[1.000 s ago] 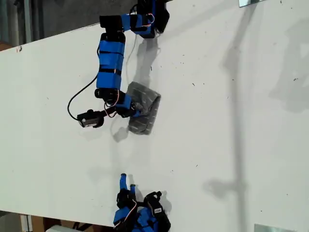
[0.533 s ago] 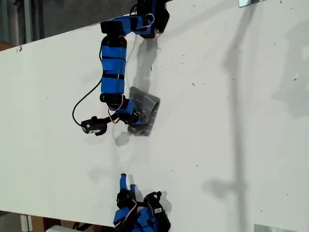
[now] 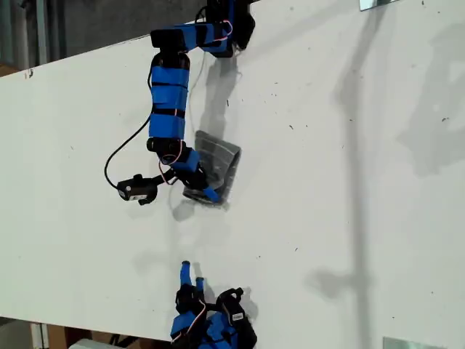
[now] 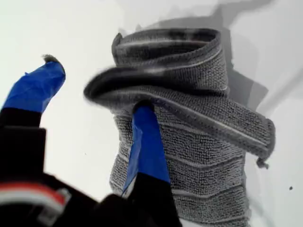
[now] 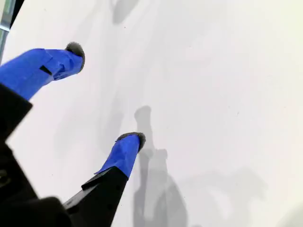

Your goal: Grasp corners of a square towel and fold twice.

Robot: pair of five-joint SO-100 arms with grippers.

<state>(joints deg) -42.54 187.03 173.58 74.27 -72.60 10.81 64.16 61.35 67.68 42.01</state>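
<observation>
The towel [image 3: 219, 161], dark grey with thin pale stripes, lies folded on the white table just right of the upper arm in the exterior view. In the first wrist view the towel [image 4: 199, 161] is a layered stack whose top edge curls over. My first gripper [image 3: 205, 193] sits at the towel's lower edge in the exterior view, open: one blue finger [image 4: 147, 142] pokes in under the curled fold, while the other stands off the cloth over bare table. My second gripper [image 3: 190, 275] rests open near the exterior view's bottom edge, and nothing lies between its fingers [image 5: 125, 151]. A corner of the towel shows at the right end of the curled fold in the first wrist view.
The white table [image 3: 349, 182] stretches wide to the exterior view's right. A black cable [image 3: 120, 149] loops off the first arm toward the exterior view's left. Grey metal pieces [image 3: 378, 3] show at the top right and bottom right of the exterior view.
My first gripper has moved down the exterior view along the towel, and the bulging roll of cloth at its lower end has flattened. The second arm has stayed still.
</observation>
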